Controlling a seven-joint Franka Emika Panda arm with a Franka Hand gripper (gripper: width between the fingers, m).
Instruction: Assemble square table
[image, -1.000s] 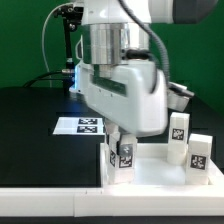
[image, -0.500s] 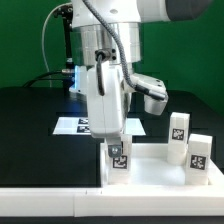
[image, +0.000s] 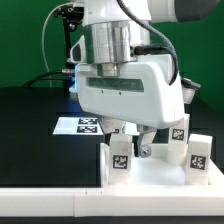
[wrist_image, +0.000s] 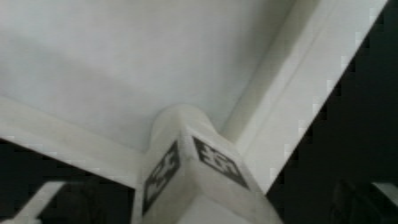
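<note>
The white square table top (image: 160, 172) lies at the exterior view's lower right. A white leg (image: 120, 157) with a black-and-white tag stands upright at its near corner on the exterior view's left. My gripper (image: 128, 140) hangs right over this leg, and the leg's top shows below the big hand. In the wrist view the leg (wrist_image: 192, 160) rises from the corner of the top (wrist_image: 125, 70) between my fingers. A grey finger (wrist_image: 43, 204) shows apart from the leg, with dark gaps on both sides. The gripper (wrist_image: 205, 208) looks open.
Two more tagged legs (image: 180, 133) (image: 200, 152) stand on the far side of the top, at the exterior view's right. The marker board (image: 80, 125) lies on the black table behind. A long white border wall (image: 60, 200) runs along the front.
The hand has kept turning about its vertical axis over the leg, from broadside to edge-on and back to broadside. The leg stays upright at the same corner.
</note>
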